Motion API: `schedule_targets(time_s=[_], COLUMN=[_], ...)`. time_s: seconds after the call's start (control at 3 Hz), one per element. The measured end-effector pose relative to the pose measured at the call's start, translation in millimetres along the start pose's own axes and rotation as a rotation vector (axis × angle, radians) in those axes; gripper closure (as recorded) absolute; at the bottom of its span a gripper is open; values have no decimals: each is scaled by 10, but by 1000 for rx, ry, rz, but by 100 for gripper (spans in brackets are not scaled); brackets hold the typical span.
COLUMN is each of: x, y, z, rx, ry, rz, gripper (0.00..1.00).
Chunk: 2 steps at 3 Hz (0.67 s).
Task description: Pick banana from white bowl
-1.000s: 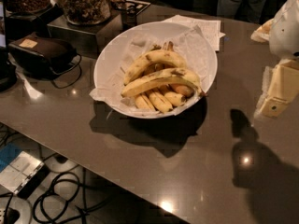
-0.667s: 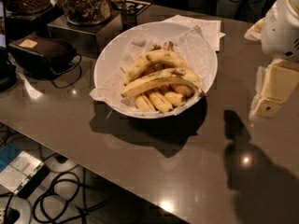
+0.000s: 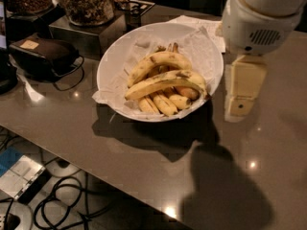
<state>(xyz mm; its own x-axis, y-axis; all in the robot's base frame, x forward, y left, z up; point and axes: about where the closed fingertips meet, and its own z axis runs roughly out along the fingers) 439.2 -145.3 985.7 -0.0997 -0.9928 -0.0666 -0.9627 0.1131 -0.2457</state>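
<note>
The gripper (image 3: 240,107) has been coming in from the right edge of the view and is now hanging just beside the right rim of the bowl (image 3: 111,56), well above the table (image 3: 96,143); the bowl and the fruit have not been moving. Whether the gripper is open or closed, I cannot tell from this side. The banana (image 3: 160,83) is lying in the bowl on top of the pile, stretching from the left front to the right, with a shorter arched banana (image 3: 153,61) just behind it and small bananas (image 3: 165,104) under its front side. The robot is, I think, still approaching, and nothing is being held yet. To do this step well, the arm should be going up and over the rim, not pushing against it, because the bowl may be sliding easily on the smooth top. Then it should be descending over the middle of the banana, with the jaws set across its width, so that the neighbours and the paper are not being caught together with it.
</note>
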Motion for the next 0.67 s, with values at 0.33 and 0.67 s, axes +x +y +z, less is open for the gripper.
schedule_targets(time_s=[0.33, 0.67], x=[-44, -73], y=[-30, -35], z=[-46, -54], rx=[25, 32], ry=[-11, -36], rz=[-4, 0], gripper=[0, 0])
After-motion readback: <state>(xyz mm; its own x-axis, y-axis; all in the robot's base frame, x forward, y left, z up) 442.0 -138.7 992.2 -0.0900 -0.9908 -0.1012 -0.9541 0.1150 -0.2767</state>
